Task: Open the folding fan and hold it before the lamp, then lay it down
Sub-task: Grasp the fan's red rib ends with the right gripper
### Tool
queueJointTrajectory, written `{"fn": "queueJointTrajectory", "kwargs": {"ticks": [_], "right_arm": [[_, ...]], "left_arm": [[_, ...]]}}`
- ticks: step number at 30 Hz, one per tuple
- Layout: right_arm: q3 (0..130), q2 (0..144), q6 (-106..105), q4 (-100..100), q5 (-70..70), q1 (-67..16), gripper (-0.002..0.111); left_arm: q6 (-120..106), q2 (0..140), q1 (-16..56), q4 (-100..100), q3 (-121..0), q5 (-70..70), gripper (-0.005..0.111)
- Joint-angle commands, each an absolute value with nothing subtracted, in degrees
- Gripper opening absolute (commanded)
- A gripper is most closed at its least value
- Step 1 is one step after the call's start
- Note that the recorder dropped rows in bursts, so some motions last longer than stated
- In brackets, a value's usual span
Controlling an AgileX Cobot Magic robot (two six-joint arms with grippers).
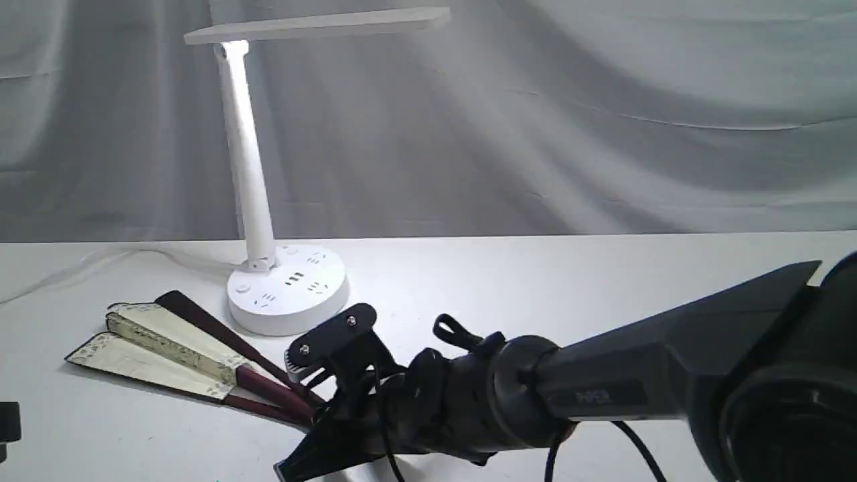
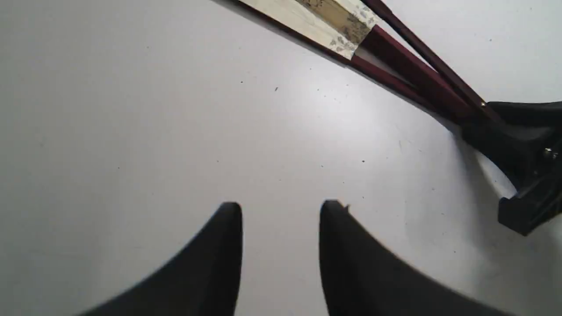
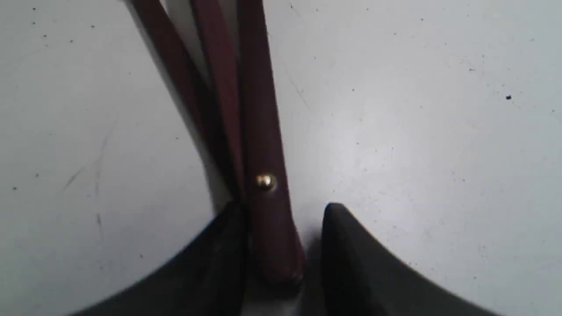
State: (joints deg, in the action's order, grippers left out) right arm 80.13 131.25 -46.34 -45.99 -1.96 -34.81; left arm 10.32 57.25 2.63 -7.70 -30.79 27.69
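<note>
Folding fan pivot end between spread right fingers, touching one; left fingers spread, nearby.

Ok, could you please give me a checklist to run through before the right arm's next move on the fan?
1. Pivot end of the folding fan sits between the fingers of the right end effector: ok.
2. Grip closed on it: not ok; a gap shows beside one finger.
3. Fan fully spread: not ok; only partly open, lying on the table.
4. Left end effector free: ok; open, empty, over bare table.
5. Lamp upright behind the fan: ok.
6. Lamp lit: ok.
</note>
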Motion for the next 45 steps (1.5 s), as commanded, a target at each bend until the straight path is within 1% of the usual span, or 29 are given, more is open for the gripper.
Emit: {"fn": "queueJointTrajectory", "kwargs": {"ticks": [1, 9, 18, 36, 45], "right_arm": [[80.07, 131.56, -46.66, -45.63, -2.02, -34.88, 0.026], [80.07, 131.56, -46.66, -45.63, 0.0, -34.88, 0.019], [80.07, 129.68, -48.22, -44.77, 6.37, -34.88, 0.019], [80.07, 126.94, -47.57, -34.46, 22.55, -34.37, 0.019], [80.07, 125.98, -38.0, -28.79, 31.21, -30.73, 0.019]], "left_arm": [[10.23, 57.48, 2.52, -8.25, -30.85, 27.43, 0.03], [10.23, 57.48, 2.52, -8.25, -30.85, 27.43, 0.03], [10.23, 57.48, 2.52, -8.25, -30.85, 27.43, 0.03], [10.23, 57.48, 2.52, -8.25, -30.85, 27.54, 0.03], [10.23, 57.48, 2.52, -8.25, -30.85, 28.24, 0.03]]}}
